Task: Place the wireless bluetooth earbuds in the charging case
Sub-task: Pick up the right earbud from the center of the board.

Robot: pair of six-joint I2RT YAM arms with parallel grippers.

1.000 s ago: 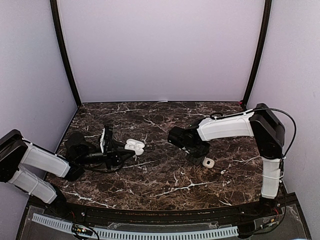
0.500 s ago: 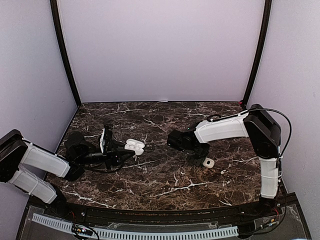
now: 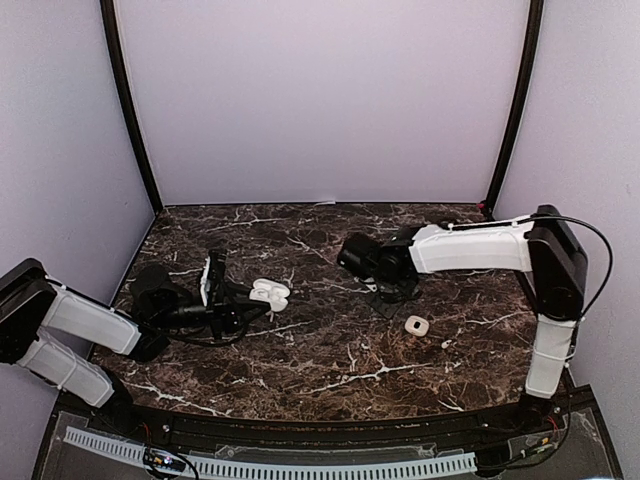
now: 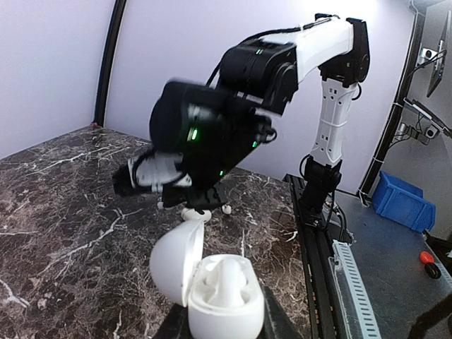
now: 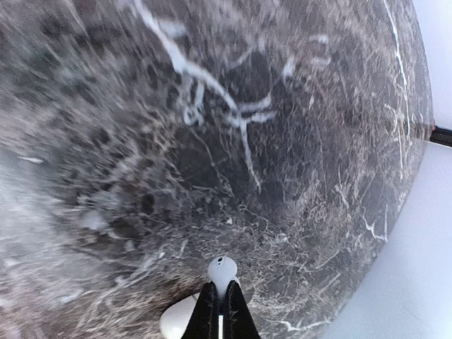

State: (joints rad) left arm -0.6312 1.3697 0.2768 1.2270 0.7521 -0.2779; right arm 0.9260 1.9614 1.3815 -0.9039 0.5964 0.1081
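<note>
Held earbud (image 5: pixel 221 270): small, white and rounded. It sits at the very tips of the right gripper's fingers and looks sharp in the right wrist view while the marble behind it is smeared.
Right gripper (image 5: pixel 219 302): fingers pressed together, pinching the held earbud. It hangs clear of the tabletop (image 3: pixel 330 375), a little right of the middle and about midway between the far and near edges.
Square piece (image 3: pixel 416 325): white, rounded, with a dark hole in its middle, lying on the marble in the right half of the tabletop. It is apart from the right gripper, on the side toward the near edge.
White speck (image 3: pixel 444 344): lies near the square piece, closer to the near right corner. It is too small to say what it is.
Charging case (image 4: pixel 224 304): white and rounded, in the left half of the tabletop, about midway between the far and near edges and well apart from the held earbud.
Lid (image 4: pixel 171 260): swung open and standing to one side of the case body.
Case interior: a pale moulded shape fills the well. I cannot tell whether a bud is seated in it.
Left gripper (image 4: pixel 224 328): fingers clamped on the lower body of the charging case, one dark finger on each side.
Case and tabletop: I cannot tell whether the case touches the marble.
</note>
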